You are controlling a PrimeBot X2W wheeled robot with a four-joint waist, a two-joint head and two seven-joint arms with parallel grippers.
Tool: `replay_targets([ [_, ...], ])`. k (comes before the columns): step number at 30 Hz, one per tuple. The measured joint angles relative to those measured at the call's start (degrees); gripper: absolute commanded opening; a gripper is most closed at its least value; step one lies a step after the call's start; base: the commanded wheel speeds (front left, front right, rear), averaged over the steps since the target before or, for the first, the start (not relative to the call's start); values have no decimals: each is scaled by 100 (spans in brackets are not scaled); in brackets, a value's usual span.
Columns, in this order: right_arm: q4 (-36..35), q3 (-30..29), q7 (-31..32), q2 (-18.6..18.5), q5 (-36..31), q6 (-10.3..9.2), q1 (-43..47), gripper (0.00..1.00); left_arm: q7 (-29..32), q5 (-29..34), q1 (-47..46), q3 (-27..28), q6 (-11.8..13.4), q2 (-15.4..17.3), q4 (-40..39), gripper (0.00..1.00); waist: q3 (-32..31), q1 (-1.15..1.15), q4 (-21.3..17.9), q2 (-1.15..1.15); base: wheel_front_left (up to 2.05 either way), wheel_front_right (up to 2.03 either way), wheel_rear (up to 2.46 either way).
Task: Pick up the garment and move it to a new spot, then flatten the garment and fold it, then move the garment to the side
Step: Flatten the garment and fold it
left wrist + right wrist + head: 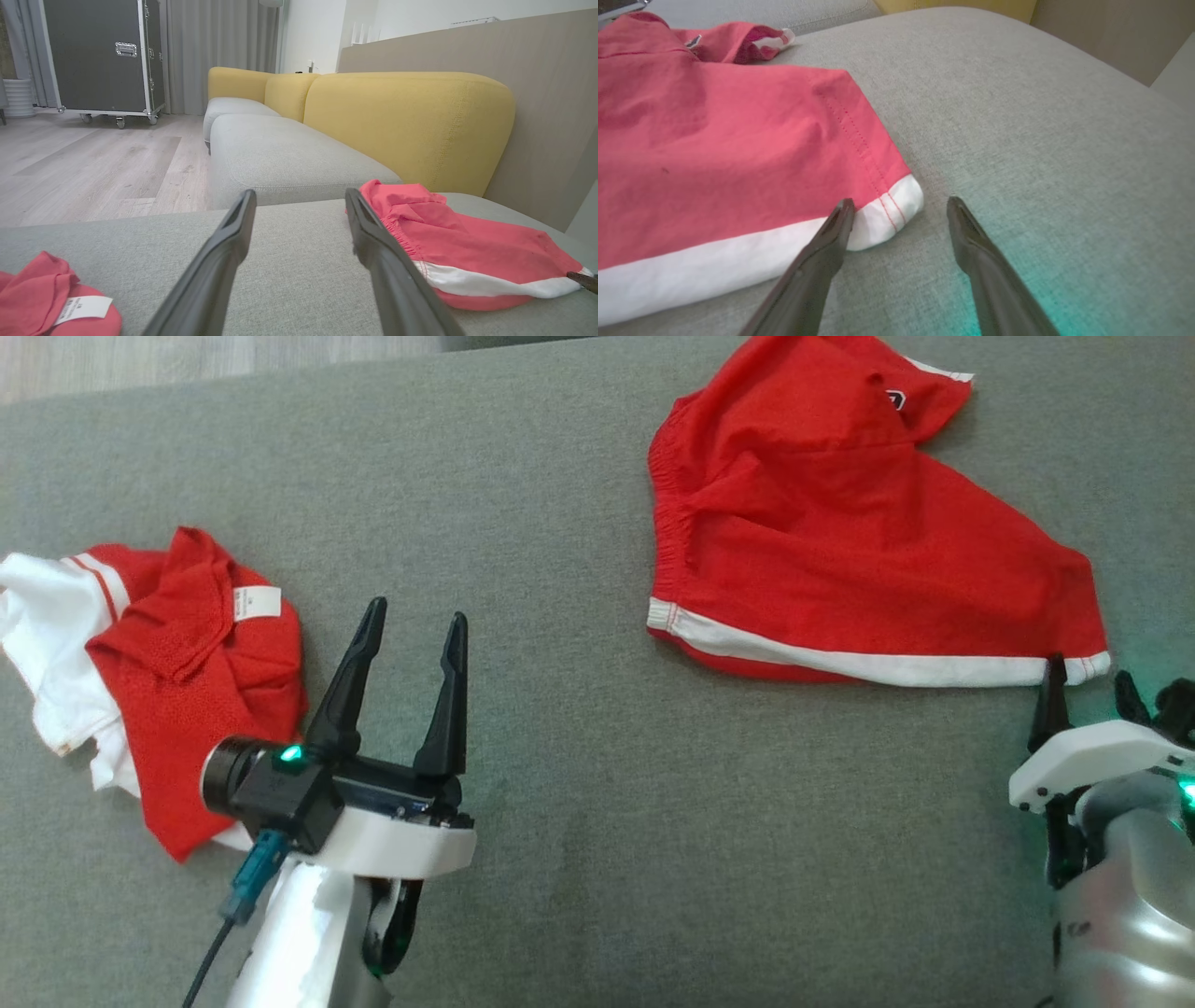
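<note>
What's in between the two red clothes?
In the head view, the open left gripper and bare grey cushion lie between the crumpled garment and the red shorts.

I had the left gripper [417,609] spread wide at the lower left and the right gripper [1089,668] likewise open at the right edge.

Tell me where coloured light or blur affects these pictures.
Head view: green glow tints the grey fabric cushion beside the right gripper. Right wrist view: teal cast on it, lower right. Left wrist view: jaws of the left gripper soft near the lens; red white-hemmed shorts look washed pink.
</note>
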Motion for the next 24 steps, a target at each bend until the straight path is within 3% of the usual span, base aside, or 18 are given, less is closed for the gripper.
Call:
replay_targets([
  [10, 536, -265, -190, -4, -452, 0, -382, 100, 0, 40, -45, 2, -42, 0, 15, 100, 52, 0, 16, 0, 0, 0, 0],
  [11, 583, -282, -231, -4, -500, 0, -420, 79, 0, 40, -45, 4, -42, 0, 20, 100, 50, 0, 8, 0, 0, 0, 0],
  [12, 622, -297, -231, -5, -543, 0, -446, 33, 0, 42, -46, 3, -42, 0, 21, 100, 46, 0, 0, 0, 0, 0, 0],
  [13, 653, -303, -249, -5, -584, 0, -462, 0, 0, 47, -46, 3, -42, 0, 23, 100, 41, 0, -10, 0, 0, 0, 0],
  [24, 727, -104, -538, -4, -661, 0, -550, 0, 0, 149, -149, -143, -48, 5, 190, 100, -20, 0, -231, 0, 0, 0, 0],
])
